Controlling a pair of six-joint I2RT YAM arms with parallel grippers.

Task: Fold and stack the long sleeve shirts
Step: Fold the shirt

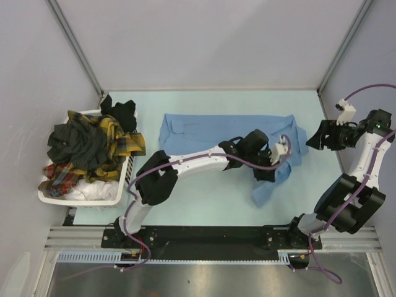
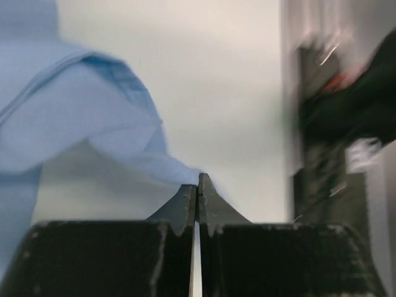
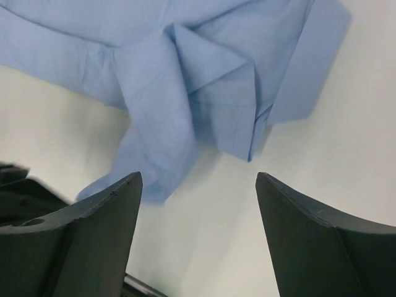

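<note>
The left fingers are pressed fully together. A thin, drawn-out edge of the light blue shirt runs right into their tips, pinched there and raised a little off the counter. From above, these fingers sit over the right part of the shirt, where a sleeve trails down toward the near edge, and the left arm reaches across the lower part of the cloth to get there.

The right fingers are spread wide apart with nothing between them. They hang off the shirt's right end, pointing toward it, and their wrist view looks down on rumpled blue folds and bare pale counter.

The blue shirt lies lengthwise across the middle of the counter, partly flattened, bunched at its right end.

Well apart to the left, a white slatted basket holds a heap of other shirts: a dark green-black shirt on top, a yellow-black plaid shirt beside it, and a red plaid shirt at the near corner.
</note>
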